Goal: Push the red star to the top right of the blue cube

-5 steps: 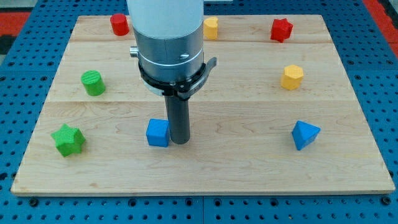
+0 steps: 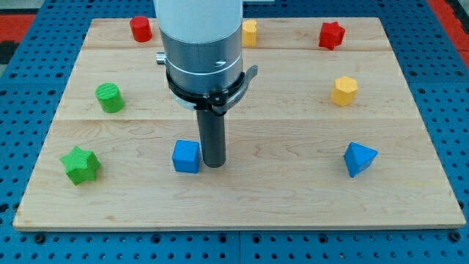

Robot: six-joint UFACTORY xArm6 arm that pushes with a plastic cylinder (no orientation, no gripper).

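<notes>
The red star (image 2: 331,34) lies near the board's top right corner. The blue cube (image 2: 186,156) sits left of centre, toward the view's bottom. My tip (image 2: 213,164) rests on the board just right of the blue cube, close beside it; I cannot tell whether they touch. The tip is far from the red star, which is up and to the right. The arm's wide grey body hides part of the board's top middle.
A red cylinder (image 2: 141,28) and a yellow block (image 2: 250,32) sit along the top edge. A yellow hexagon block (image 2: 344,91) is at right, a blue triangular block (image 2: 359,158) at lower right. A green cylinder (image 2: 110,97) and green star (image 2: 80,164) are at left.
The arm and tip have shifted very slightly right and up. No block has moved.
</notes>
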